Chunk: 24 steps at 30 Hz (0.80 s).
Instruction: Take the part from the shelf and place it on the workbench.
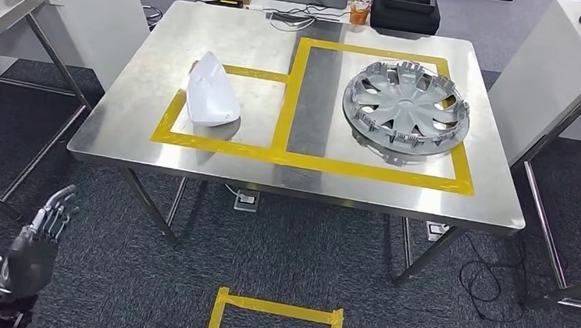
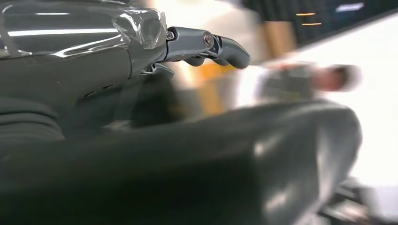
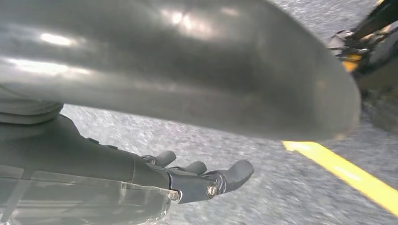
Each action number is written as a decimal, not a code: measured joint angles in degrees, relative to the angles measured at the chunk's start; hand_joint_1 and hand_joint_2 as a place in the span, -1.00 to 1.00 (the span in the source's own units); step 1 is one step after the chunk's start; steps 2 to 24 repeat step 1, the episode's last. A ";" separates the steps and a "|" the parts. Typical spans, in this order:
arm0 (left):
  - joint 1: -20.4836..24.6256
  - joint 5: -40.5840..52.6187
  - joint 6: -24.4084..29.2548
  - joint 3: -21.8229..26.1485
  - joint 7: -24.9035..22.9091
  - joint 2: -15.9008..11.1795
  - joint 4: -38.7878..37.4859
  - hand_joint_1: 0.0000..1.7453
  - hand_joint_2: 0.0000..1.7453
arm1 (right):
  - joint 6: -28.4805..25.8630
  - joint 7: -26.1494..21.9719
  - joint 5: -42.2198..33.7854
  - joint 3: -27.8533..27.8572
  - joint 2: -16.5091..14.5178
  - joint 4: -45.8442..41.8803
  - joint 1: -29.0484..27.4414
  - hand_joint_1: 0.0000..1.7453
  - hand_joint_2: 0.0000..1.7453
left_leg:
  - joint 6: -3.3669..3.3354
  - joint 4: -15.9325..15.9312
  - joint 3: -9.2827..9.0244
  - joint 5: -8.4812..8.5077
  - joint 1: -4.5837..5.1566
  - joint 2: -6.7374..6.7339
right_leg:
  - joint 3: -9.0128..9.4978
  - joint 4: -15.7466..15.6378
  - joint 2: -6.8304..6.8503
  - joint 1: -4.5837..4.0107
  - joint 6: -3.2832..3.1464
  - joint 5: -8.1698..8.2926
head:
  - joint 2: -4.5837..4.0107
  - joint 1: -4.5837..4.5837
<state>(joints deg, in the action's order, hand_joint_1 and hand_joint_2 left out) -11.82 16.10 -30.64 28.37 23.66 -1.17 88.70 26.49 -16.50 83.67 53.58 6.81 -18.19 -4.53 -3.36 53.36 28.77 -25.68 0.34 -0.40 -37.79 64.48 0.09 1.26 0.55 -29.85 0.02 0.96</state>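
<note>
The part, a silver multi-spoke plastic wheel cover [image 1: 406, 104], lies flat on the stainless-steel desk [image 1: 133, 132] in the head view, inside the larger rectangle of yellow tape [image 1: 365, 170] on the desk's right half. The marked frame looks meant as its drop zone, so I judge the placing step done. A white shell-shaped plastic part [image 1: 212, 93] rests in the smaller yellow-taped square to the left, well apart from the wheel cover; each piece seems to have its own bay. The left hand [image 1: 40, 234] hangs low beside the desk's near left corner, above the dark grey carpet [image 1: 304, 251], fingers apart and holding nothing, which fits an arm moving quickly after a release. A yellow tape square on the floor [image 1: 276, 312] probably marks where the robot should stand.

In the left wrist view, the background is blurred; the dark fingers [image 2: 230, 49] reach out straight with nothing between them and the thumb.

In the right wrist view, the right hand [image 3: 155, 180] hangs over the carpet, its fingers [image 3: 234, 173] lightly extended and empty, near a yellow floor stripe [image 3: 347, 176].
</note>
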 joint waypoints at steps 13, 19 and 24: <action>0.06 1.06 -0.17 0.96 -0.39 0.10 -1.42 -1.00 -1.00 | 0.24 0.34 0.23 0.21 -0.09 -0.23 -0.05 -1.00 -1.00 | -0.03 0.01 0.47 0.37 0.05 -0.06 | -0.38 1.90 0.00 0.00 -0.15 -1.48 | 0.00 -0.02; 0.06 1.06 -0.17 0.96 -0.39 0.10 -1.42 -1.00 -1.00 | 0.24 0.34 0.23 0.21 -0.09 -0.23 -0.05 -1.00 -1.00 | -0.03 0.01 0.47 0.37 0.05 -0.06 | -0.38 1.90 0.00 0.00 -0.15 -1.48 | 0.00 -0.02; 0.06 1.06 -0.17 0.96 -0.39 0.10 -1.42 -1.00 -1.00 | 0.24 0.34 0.23 0.21 -0.09 -0.23 -0.05 -1.00 -1.00 | -0.03 0.01 0.47 0.37 0.05 -0.06 | -0.38 1.90 0.00 0.00 -0.15 -1.48 | 0.00 -0.02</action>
